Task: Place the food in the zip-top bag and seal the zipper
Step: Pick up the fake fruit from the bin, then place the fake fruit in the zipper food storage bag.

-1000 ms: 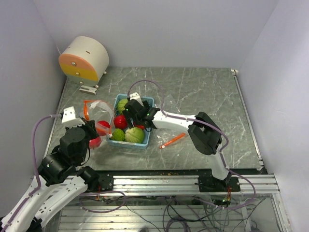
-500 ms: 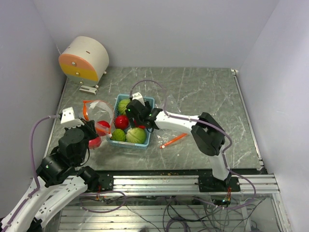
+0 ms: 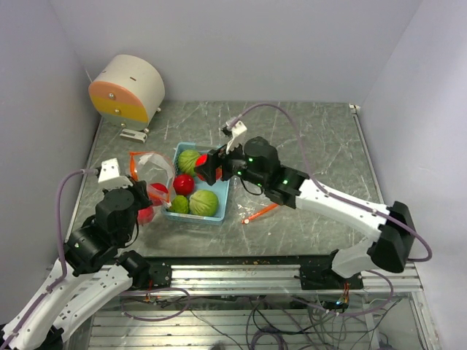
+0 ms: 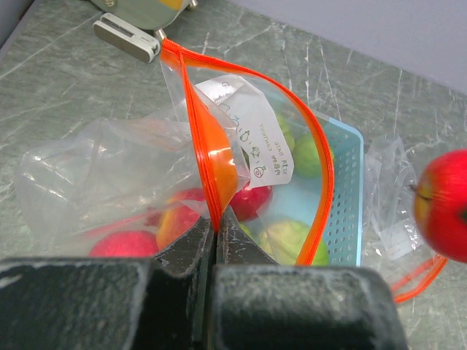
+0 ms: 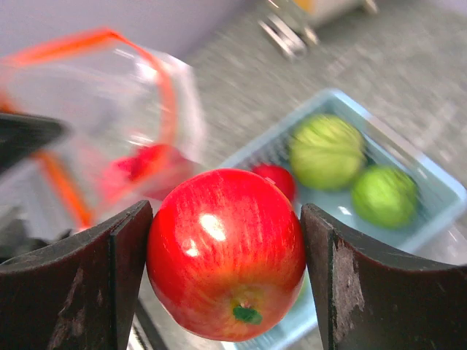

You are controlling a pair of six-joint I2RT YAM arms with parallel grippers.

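The clear zip-top bag (image 3: 149, 171) with an orange zipper stands open at the left, with red apples (image 3: 146, 213) inside. My left gripper (image 4: 216, 227) is shut on the bag's orange rim (image 4: 211, 182) and holds the mouth up. My right gripper (image 3: 206, 168) is shut on a glossy red apple (image 5: 226, 251), held above the back right of the light blue tray (image 3: 201, 219), some way right of the bag. The tray holds two green cabbages (image 3: 204, 203), two smaller green fruits and a red apple (image 3: 183, 184).
A round white and orange device (image 3: 128, 89) stands at the back left. A second clear plastic piece with an orange strip (image 3: 261, 212) lies right of the tray. A metal rail (image 3: 277, 275) runs along the near edge.
My right gripper has risen out of the tray with a red apple in it and its arm has stretched out to the right. The left gripper still holds the bag rim.
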